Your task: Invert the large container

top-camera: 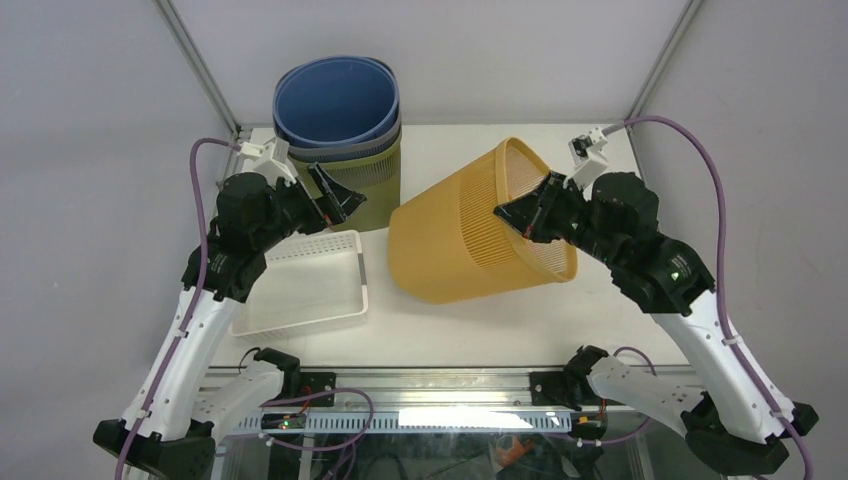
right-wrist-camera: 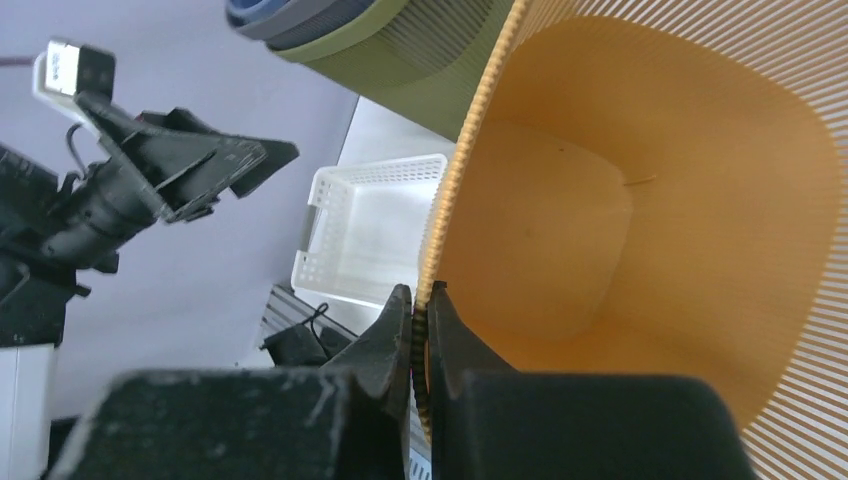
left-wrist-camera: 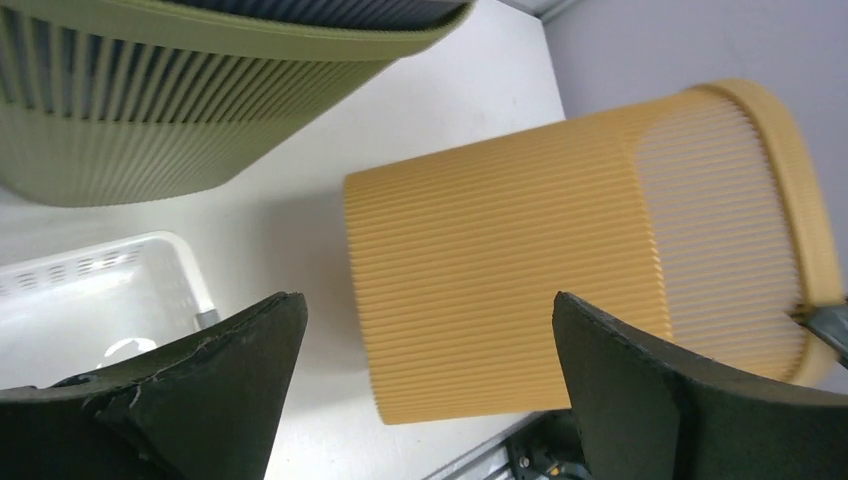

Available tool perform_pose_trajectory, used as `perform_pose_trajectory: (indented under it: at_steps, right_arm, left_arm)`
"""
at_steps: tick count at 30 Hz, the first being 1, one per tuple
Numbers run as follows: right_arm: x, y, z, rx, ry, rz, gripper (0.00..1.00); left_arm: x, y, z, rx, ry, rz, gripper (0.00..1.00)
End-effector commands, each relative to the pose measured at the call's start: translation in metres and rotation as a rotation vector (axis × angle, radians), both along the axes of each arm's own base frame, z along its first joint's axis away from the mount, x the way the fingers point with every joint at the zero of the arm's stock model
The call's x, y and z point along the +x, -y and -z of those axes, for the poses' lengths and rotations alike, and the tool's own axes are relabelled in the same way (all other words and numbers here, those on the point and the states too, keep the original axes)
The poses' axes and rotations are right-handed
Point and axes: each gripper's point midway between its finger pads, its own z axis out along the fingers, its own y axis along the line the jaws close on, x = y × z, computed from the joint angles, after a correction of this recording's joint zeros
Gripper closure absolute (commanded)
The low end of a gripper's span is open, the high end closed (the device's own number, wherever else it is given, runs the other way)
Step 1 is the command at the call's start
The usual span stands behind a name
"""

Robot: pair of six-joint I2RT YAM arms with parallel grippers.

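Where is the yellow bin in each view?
Top external: yellow bin at centre, tilted, right of the tray.
Left wrist: yellow bin centre-right; tray lower left.
Right wrist: yellow bin fills the right, mouth to camera; tray centre-left.
Landmark: the tray.

Lab enclosure: aluminium frame, grey walls

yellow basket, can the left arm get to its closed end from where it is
Probably yes: the left fingers are open and face the base of the yellow basket across bare table; the white tray lies aside.
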Motion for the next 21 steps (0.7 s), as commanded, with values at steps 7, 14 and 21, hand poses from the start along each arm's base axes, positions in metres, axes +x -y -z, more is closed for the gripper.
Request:
perform_pose_trajectory:
  at_steps: [7, 14, 21]
  right_arm:
    - [0.026, 0.013, 0.048, 0.392, -0.104, 0.139, 1.00]
    - [0.020, 0.053, 0.142, 0.180, -0.271, 0.330, 1.00]
    - [0.004, 0.085, 0.176, -0.068, -0.348, 0.396, 0.46]
  left_arm:
    - [-0.021, 0.029, -0.014, -0.014, 0.093, 0.239, 0.01]
    - [-0.022, 0.020, 0.016, 0.083, 0.007, 0.230, 0.01]
    - [-0.021, 0.024, 0.041, 0.101, -0.057, 0.260, 0.01]
